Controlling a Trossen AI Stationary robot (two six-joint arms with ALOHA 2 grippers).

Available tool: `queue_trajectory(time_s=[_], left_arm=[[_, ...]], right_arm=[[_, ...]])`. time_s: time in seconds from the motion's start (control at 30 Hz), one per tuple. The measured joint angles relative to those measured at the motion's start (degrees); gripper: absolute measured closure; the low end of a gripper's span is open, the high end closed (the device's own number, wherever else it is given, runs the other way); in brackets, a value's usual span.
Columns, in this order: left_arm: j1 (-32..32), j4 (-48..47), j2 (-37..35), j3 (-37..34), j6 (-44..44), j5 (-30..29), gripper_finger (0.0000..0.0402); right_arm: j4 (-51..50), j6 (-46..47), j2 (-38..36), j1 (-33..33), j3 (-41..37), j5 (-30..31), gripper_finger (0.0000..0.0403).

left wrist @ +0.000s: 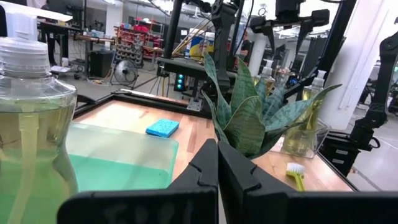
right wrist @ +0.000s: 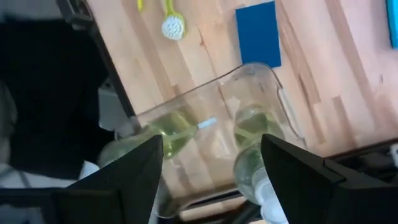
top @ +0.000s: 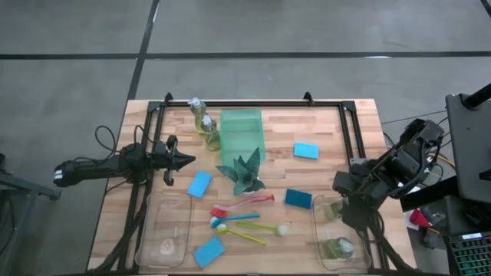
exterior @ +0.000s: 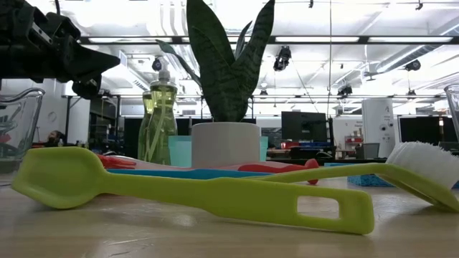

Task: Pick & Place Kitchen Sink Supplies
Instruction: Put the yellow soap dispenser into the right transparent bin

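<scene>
The right claw (top: 347,201) hangs with its fingers spread and empty over the clear bin (top: 360,253) at the desk's (top: 337,130) right front corner, where two soap bottles (right wrist: 249,134) already stand, so it looks freshly done with a drop. The left claw (top: 186,161) waits pinched shut and empty beside the two other soap bottles (top: 205,126), while sponges (top: 305,150) and brushes (top: 245,217) remain loose around the plant (top: 244,172).

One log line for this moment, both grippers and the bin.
left gripper: shut, empty, parked by left edge | right gripper: open above right bin | bin holds two soap bottles
</scene>
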State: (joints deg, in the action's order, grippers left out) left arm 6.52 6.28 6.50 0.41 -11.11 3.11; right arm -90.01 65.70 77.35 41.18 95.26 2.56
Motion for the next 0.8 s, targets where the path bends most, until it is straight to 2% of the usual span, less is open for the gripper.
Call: queue_trajectory(time_s=[0.1, 0.3, 0.43, 0.8], left_arm=[[0.0, 0.0, 0.0, 0.0, 0.0, 0.0, 0.0401], [0.0, 0.0, 0.0, 0.0, 0.0, 0.0, 0.0401], [0.0, 0.0, 0.0, 0.0, 0.0, 0.0, 0.0401], [0.0, 0.0, 0.0, 0.0, 0.0, 0.0, 0.0401]], right_arm=[[0.0, -3.4, 0.0, -0.2, -1.2, -0.3, 0.0138], [0.0, -7.0, -0.1, -0.2, -6.1, -5.8, 0.0138], [0.0, -8.7, -0.1, -0.2, -8.5, -7.0, 0.0138], [0.0, -7.8, -1.9, -0.2, -11.5, -8.7, 0.0138]])
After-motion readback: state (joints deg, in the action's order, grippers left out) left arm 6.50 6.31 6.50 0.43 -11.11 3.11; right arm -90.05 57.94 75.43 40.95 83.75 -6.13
